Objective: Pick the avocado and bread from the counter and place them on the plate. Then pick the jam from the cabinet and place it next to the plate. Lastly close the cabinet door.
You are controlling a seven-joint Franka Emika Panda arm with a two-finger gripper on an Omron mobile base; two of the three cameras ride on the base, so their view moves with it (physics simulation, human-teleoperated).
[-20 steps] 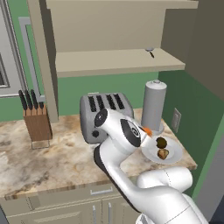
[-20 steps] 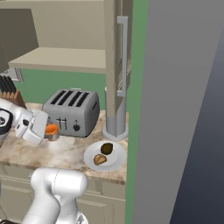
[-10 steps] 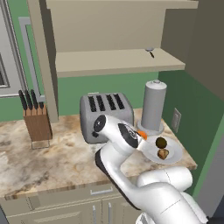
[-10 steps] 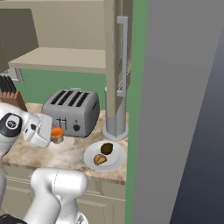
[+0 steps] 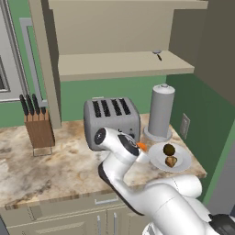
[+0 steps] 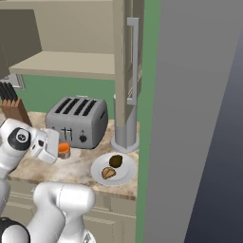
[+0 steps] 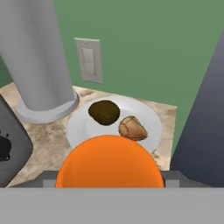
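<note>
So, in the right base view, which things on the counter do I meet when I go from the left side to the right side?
knife block → jam, held by the gripper → toaster → plate with the bread and the avocado on it → grey cylinder.

Avocado (image 7: 104, 112) and bread (image 7: 132, 128) lie on the plate (image 7: 78, 127), jam (image 7: 109, 162) just left of it, toaster (image 5: 111, 121) left.

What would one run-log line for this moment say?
gripper: shut on jam | avocado, bread: on plate | jam: above counter, left of plate | cabinet: open
</note>
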